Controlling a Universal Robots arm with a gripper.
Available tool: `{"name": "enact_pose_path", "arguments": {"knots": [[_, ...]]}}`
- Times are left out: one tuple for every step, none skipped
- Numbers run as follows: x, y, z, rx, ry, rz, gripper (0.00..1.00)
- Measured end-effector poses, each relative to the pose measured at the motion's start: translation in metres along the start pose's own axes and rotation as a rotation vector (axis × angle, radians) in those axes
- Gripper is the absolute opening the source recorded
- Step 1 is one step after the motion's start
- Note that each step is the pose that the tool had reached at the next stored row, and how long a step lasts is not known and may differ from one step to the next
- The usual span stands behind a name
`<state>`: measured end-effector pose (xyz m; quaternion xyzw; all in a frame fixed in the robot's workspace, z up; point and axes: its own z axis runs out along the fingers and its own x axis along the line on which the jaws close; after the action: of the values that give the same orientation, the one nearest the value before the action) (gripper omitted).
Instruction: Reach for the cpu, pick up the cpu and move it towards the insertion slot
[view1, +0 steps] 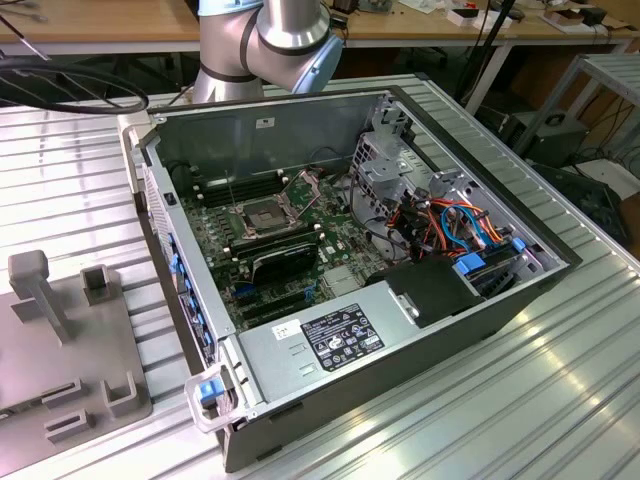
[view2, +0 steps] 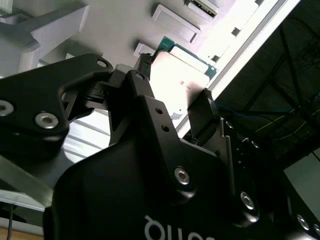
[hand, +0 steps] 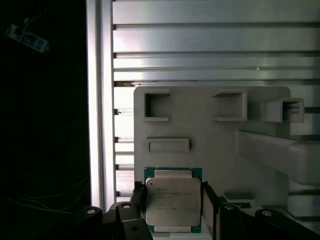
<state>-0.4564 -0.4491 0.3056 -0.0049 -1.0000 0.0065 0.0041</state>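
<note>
Grasp of cpu (hand: 173, 202) in clenched gripper (hand: 172, 190) | aloft over grey fixture plate (hand: 210, 145) | pickup apparently done | insertion slot (view1: 258, 215) in open computer case (view1: 270, 130) not yet reached

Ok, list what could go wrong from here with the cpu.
1. The fingers appear to pinch the cpu only by two thin edges, so it could tilt or slip out in transit.
2. The insertion slot lies deep in the computer case, beside a raised metal plate and a black card; the fingers might clip one of them.
</note>
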Motion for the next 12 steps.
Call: {"name": "enact_pose_path", "arguments": {"knots": [[0.0000,0.0000,-0.0007,-0.0001,0.0000,0.000,0.55],[0.0000,0.0000,-0.0017,-0.0001,0.0000,0.000,0.55],[0.0000,0.0000,-0.0026,-0.0001,0.0001,0.000,0.55],[0.0000,0.0000,-0.0035,-0.0002,0.0001,0.000,0.55],[0.0001,-0.0001,-0.0044,-0.0002,0.0003,0.000,0.55],[0.0001,-0.0001,-0.0051,-0.0002,0.0002,0.000,0.55],[0.0001,-0.0001,-0.0057,-0.0003,0.0003,0.000,0.55],[0.0000,-0.0001,-0.0069,-0.0002,0.0007,0.000,0.55],[0.0000,-0.0001,-0.0078,-0.0002,0.0009,0.000,0.55],[0.0000,-0.0001,-0.0085,-0.0002,0.0011,0.000,0.55],[0.0000,-0.0001,-0.0089,-0.0003,0.0013,0.000,0.55],[0.0000,-0.0001,-0.0093,-0.0004,0.0016,0.000,0.55]]}}
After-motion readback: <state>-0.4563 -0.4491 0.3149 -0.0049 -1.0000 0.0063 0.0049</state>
